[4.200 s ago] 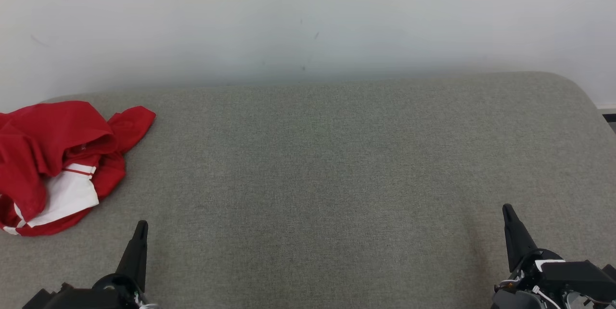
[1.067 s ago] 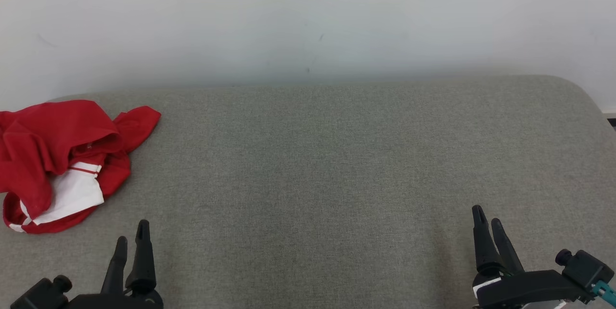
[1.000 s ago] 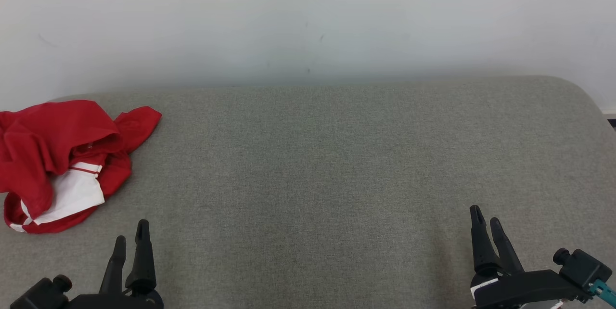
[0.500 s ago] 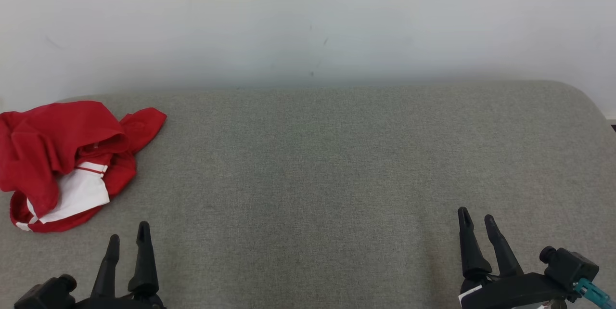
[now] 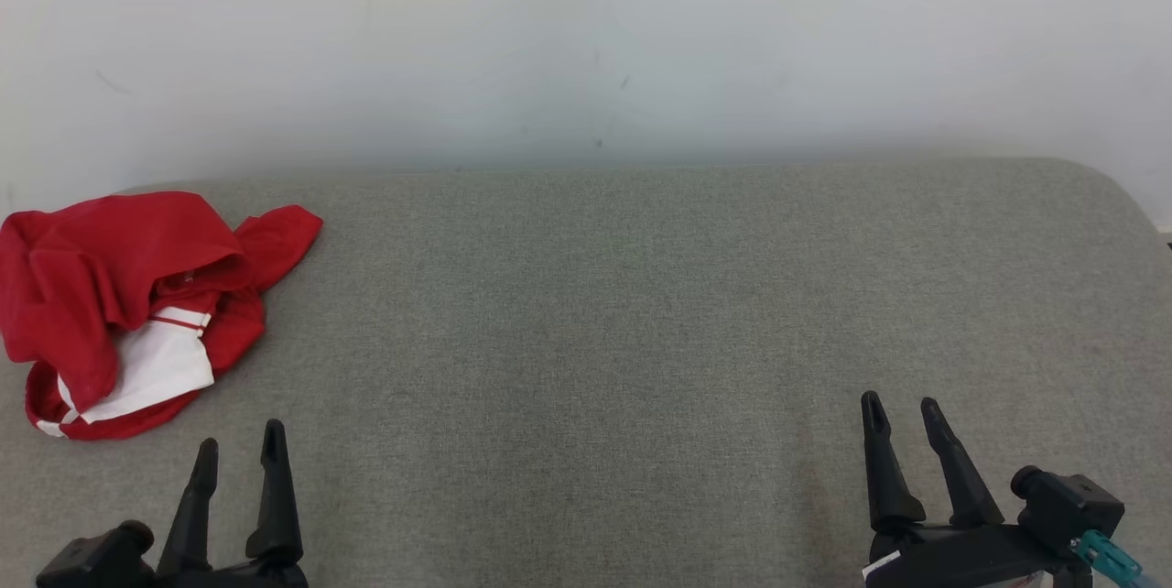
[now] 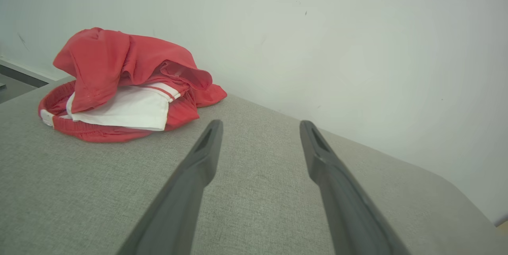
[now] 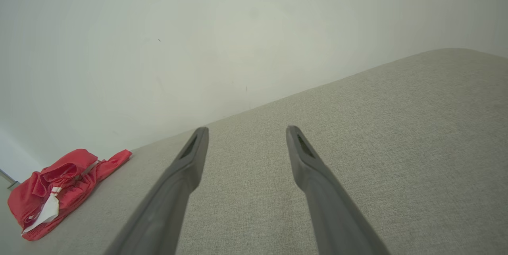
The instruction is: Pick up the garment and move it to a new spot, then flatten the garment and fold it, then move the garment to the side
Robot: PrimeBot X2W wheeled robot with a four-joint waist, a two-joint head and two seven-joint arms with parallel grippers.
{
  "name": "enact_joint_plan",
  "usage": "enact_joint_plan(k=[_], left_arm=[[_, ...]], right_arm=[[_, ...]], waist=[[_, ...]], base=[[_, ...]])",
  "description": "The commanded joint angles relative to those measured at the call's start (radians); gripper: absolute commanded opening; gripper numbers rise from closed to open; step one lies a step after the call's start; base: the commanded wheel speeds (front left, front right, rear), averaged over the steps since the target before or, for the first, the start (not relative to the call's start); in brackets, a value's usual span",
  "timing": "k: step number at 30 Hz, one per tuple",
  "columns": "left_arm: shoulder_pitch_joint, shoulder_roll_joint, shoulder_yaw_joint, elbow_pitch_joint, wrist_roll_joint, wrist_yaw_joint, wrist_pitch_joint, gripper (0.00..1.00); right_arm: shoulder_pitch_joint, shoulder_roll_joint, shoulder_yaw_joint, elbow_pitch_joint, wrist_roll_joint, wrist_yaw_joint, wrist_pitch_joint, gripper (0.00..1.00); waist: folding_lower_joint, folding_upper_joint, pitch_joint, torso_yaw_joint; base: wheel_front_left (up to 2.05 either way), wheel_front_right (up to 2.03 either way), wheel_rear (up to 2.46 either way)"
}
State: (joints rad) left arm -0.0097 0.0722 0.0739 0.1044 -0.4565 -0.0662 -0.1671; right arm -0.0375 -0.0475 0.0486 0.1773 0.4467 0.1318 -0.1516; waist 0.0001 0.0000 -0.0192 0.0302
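Rotated since the earlier view, left gripper [image 5: 239, 435] and right gripper [image 5: 901, 400] are shown wide-jawed, empty. Crumpled red-and-white fabric garment [image 5: 137, 304] is seen untouched at the left edge of the grey upholstered surface [image 5: 595, 341] (pick-up pending); a leftward reach is judged required.

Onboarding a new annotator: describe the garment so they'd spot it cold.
Find the wide grey upholstered surface below the pale wall and follow it to its left end. A crumpled garment lies heaped there, ahead of the left gripper. It is bright red with a white striped panel, unlike the plain grey around it.
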Motion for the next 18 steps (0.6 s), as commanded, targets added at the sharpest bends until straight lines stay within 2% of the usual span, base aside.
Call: enact_joint_plan(k=[1,18], left_arm=[[0.010,0.006,0.001,-0.013,0.031,0.002,-0.009,1.00],[0.017,0.013,0.010,0.003,0.142,-0.011,-0.046,1.00]], right_arm=[[0.004,-0.004,0.004,-0.013,-0.031,-0.001,-0.011,1.00],[0.022,-0.004,-0.001,-0.037,-0.170,-0.002,-0.029,1.00]], waist=[[-0.0001,0.0000,-0.001,0.000],[-0.0001,0.0000,-0.008,0.012]], base=[[0.00,0.00,0.00],[0.00,0.00,0.00]])
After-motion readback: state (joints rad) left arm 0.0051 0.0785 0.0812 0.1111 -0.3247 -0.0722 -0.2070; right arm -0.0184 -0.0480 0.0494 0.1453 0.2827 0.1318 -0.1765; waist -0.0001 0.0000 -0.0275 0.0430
